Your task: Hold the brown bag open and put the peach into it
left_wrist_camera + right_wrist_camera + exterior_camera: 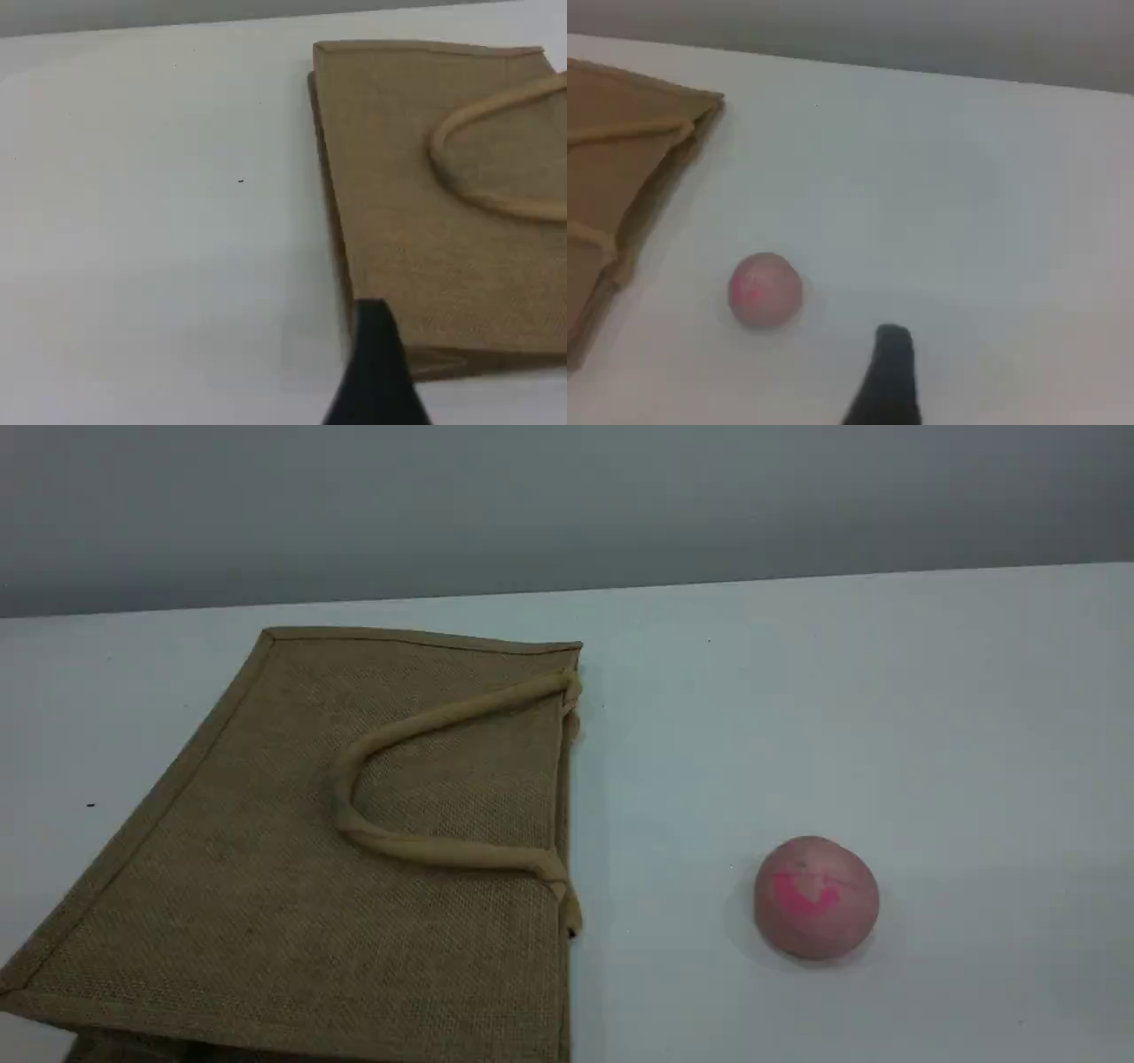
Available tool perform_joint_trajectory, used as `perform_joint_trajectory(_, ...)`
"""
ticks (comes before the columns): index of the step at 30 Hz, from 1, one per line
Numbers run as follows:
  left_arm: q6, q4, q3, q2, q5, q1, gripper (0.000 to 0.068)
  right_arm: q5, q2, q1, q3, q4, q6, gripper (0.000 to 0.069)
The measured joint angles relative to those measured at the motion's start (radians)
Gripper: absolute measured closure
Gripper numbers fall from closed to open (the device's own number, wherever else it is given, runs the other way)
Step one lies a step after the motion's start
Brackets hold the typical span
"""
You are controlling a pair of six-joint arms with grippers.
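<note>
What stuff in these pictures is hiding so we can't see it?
- Inside of the brown bag: hidden in every view, because it lies flat.
- The bag's near corner: cut off by the scene view's bottom edge.
- Underside of the peach: hidden by the peach itself.
- Most of the left gripper and right gripper: one dark fingertip each shows; the wrist views' bottom edges cut off the rest.

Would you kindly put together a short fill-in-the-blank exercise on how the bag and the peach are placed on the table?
1. The brown bag lies ____ on the white table, its handle folded onto it.
2. In the scene view the peach sits to the ____ of the bag, apart from it.
3. The peach is ____ the bag, not in it.

Missing words: flat; right; outside
</note>
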Motion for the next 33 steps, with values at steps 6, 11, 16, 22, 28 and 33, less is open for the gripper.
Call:
perform_joint_trajectory(6,0.000,0.000,0.000,0.000,0.000,0.000,0.0220,0.000,0.000,0.000,0.000,0.000,0.000,0.0118)
perform_joint_trajectory(11,-0.001,0.000,0.000,0.000,0.000,0.000,0.0220,0.000,0.000,0.000,0.000,0.000,0.000,0.0118)
perform_joint_trajectory(16,0.000,0.000,0.001,0.000,-0.002,0.000,0.0220,0.000,0.000,0.000,0.000,0.000,0.000,0.0118)
perform_joint_trajectory(22,0.000,0.000,0.001,0.000,-0.003,0.000,0.0220,0.000,0.000,0.000,0.000,0.000,0.000,0.0118)
perform_joint_trajectory(28,-0.007,0.003,-0.013,0.013,-0.022,0.000,0.0220,-0.002,0.000,0.008,-0.004,0.000,0.014,0.0118)
perform_joint_trajectory(33,-0.050,0.009,-0.083,0.098,-0.117,0.000,0.0220,-0.102,0.088,0.053,-0.079,-0.005,0.043,0.0118)
